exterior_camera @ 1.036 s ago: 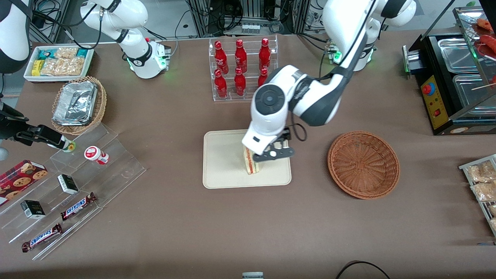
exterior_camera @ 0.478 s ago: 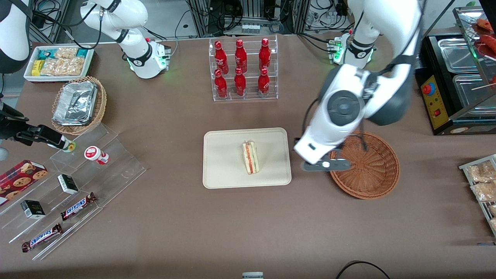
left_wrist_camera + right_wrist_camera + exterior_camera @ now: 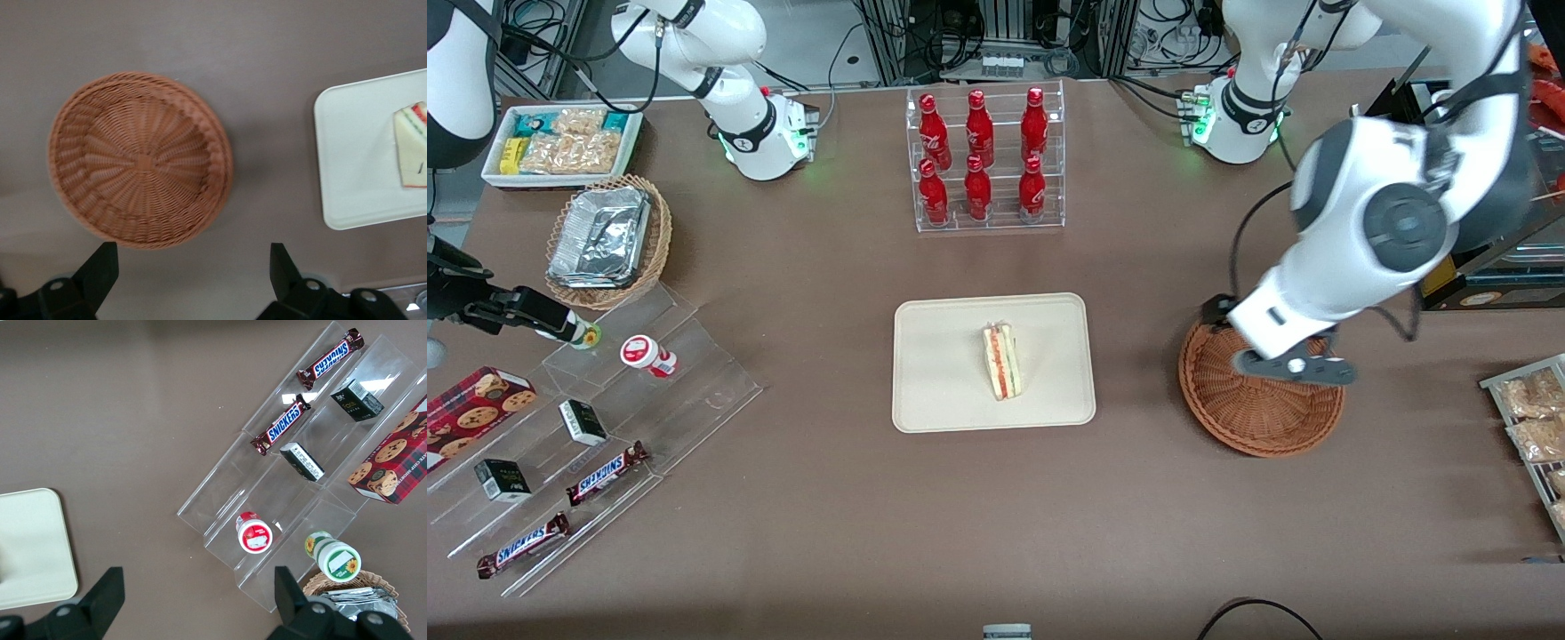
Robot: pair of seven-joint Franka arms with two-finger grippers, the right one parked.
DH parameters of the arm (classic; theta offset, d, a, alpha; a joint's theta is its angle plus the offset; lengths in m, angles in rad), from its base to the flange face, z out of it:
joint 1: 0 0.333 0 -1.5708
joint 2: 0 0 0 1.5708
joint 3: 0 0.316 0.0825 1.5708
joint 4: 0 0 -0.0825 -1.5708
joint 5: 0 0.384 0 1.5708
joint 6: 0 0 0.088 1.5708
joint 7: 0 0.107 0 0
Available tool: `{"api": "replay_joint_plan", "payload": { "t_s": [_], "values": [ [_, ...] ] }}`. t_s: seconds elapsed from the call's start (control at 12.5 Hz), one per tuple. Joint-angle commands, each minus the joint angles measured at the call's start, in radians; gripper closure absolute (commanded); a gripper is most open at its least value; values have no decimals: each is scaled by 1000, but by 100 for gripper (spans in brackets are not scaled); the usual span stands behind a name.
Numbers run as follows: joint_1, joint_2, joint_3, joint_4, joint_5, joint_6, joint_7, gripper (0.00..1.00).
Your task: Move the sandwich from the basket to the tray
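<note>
Front view: one sandwich [image 3: 1003, 361], one tray [image 3: 934, 391], hand [image 3: 1294, 368] above basket [image 3: 1258, 418].

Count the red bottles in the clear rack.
6: three on the upper tier of the rack, three on the lower tier. Gripper is open above the basket.

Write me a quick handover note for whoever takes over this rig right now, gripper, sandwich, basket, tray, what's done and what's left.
Gripper: open, holding nothing, up above the basket.
Sandwich: standing on the tray, near its middle, nothing touching it.
Basket: nothing in it, on the table toward the working arm's end, apart from the tray.
Done: the sandwich is out of the basket and on the tray.
Left: nothing on the sandwich itself; probably just park the arm.
</note>
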Motion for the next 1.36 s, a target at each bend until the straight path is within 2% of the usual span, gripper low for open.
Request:
{"api": "replay_joint_plan", "payload": {
  "t_s": [0.0, 0.16, 0.24, 0.4, 0.56, 1.28],
  "values": [
    [63, -96, -10, -67, 0, -30, 25, 0],
    [102, -128, -13, -67, 0, -64, 28, 0],
    [153, -138, -35, -62, -1, -81, 28, 0],
    [285, -141, -142, -50, -1, -113, 81, 0],
    [367, -158, -191, -47, -1, -133, 97, 0],
    [424, -297, -216, -45, 5, -270, 118, 0]
  ]
}}
